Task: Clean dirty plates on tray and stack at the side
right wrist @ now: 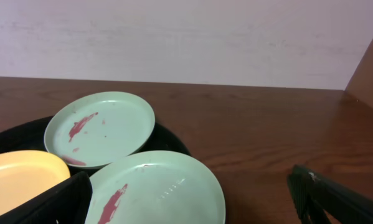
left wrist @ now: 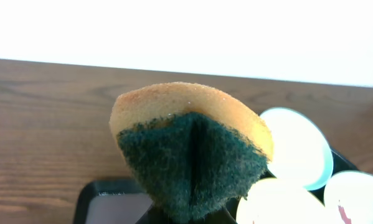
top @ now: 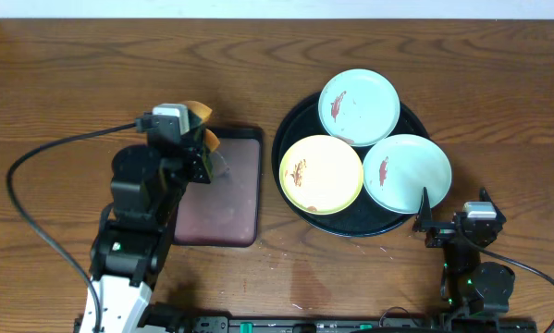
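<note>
The round black tray [top: 290,125] holds three smeared plates: a mint plate [top: 358,106] at the back, a yellow plate [top: 321,174] at the front left and a mint plate [top: 407,173] at the front right. My left gripper [top: 195,134] is shut on a yellow sponge with a green scrub side [left wrist: 192,149], held above the far end of the maroon tray, left of the black tray. My right gripper [top: 448,222] is open and empty at the front right plate's near edge. In the right wrist view this plate [right wrist: 155,190] lies between the fingers [right wrist: 189,186].
A rectangular maroon tray with a black rim [top: 226,199] lies left of the black tray, under the left arm. It also shows in the left wrist view [left wrist: 105,202]. Bare wooden table lies right of the black tray [right wrist: 174,140] and at the far left.
</note>
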You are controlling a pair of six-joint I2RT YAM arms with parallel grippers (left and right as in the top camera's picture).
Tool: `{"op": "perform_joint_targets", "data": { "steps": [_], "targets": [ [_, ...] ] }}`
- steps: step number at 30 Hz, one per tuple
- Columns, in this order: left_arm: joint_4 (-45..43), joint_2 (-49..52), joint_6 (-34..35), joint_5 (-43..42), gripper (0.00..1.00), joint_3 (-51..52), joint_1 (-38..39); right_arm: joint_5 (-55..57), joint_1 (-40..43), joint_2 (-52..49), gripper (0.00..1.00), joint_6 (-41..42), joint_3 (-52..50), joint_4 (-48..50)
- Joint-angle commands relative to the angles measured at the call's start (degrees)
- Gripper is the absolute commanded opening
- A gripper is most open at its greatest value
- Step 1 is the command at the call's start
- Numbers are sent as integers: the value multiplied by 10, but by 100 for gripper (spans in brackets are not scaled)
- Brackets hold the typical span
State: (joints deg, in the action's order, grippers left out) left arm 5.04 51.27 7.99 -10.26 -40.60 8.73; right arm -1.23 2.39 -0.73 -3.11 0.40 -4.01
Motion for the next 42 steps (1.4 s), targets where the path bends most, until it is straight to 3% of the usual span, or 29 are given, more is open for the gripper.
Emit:
{"op": "perform_joint_targets", "data": {
  "steps": [1,6,15,20,23,28,32,36,38,42],
  "targets": [
    [6,48,-9,24,7,54,1,3,3,1,99,9,-1,-3],
    [-25,143,-9,24,7,83,1,4,3,1,99,9,-1,-3],
    [-6,0,-7,0,7,43,12,3,3,1,99,9,-1,-3],
    [-24,69,-7,71,7,123,19,3,3,1,99,9,-1,-3],
    [-8,96,-9,64,7,106,19,4,3,1,99,9,-1,-3],
    [28,-11,-9,-38,7,30,25,3,3,1,99,9,-1,-3],
    [37,-54,-44,57,7,54,32,3,3,1,99,9,-1,-3],
    [20,8,-44,82,7,118,33,4,3,1,99,9,-1,-3],
    [9,70,-75,84,7,134,32,3,3,1,99,9,-1,-3],
    [66,102,-99,82,7,77,33,3,3,1,99,9,-1,-3]
  ]
}}
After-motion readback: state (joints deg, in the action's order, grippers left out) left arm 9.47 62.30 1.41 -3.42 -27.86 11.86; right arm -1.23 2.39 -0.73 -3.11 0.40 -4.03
